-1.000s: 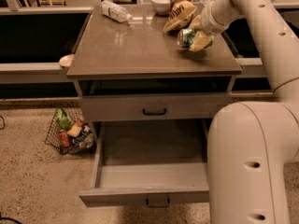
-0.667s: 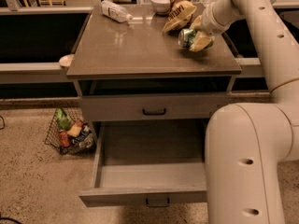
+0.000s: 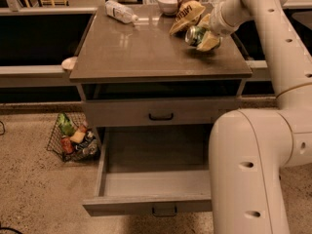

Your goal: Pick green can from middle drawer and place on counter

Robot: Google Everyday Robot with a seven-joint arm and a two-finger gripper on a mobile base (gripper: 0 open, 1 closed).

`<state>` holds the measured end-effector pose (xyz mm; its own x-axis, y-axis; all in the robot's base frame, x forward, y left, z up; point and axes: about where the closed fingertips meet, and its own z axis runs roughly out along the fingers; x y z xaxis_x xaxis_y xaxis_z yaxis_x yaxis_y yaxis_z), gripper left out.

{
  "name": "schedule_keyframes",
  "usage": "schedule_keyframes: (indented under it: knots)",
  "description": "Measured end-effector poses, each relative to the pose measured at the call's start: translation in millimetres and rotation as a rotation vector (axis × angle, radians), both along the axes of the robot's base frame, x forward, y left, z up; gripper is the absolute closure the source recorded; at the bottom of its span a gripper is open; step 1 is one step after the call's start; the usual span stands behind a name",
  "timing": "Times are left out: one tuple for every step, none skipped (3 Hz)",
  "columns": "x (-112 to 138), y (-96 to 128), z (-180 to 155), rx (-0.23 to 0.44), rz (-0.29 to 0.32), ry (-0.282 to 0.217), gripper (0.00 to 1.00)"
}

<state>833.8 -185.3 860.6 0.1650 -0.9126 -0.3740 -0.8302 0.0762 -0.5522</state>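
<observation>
The green can (image 3: 195, 35) is tilted in my opening gripper (image 3: 204, 37), just above the right side of the counter (image 3: 146, 52). The gripper's pale fingers (image 3: 209, 42) are opening around the can. The middle drawer (image 3: 156, 179) is pulled open below and shows an empty grey floor. My arm reaches over from the right and hides the drawer's right part.
A clear plastic bottle (image 3: 121, 11) lies at the counter's back left. A white bowl (image 3: 167, 3) and snack bags (image 3: 187, 11) sit at the back, close behind the gripper. The upper drawer (image 3: 161, 115) is closed. A wire basket (image 3: 73, 138) of items stands on the floor left.
The gripper with the can has stayed at about the same spot over the counter's right side; my arm has shifted slightly.
</observation>
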Motion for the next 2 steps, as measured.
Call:
schedule_keyframes:
  knots:
    - [1, -1, 2, 0.014, -0.003, -0.004, 0.00]
    - [-3, -14, 21, 0.049, -0.017, -0.040, 0.00]
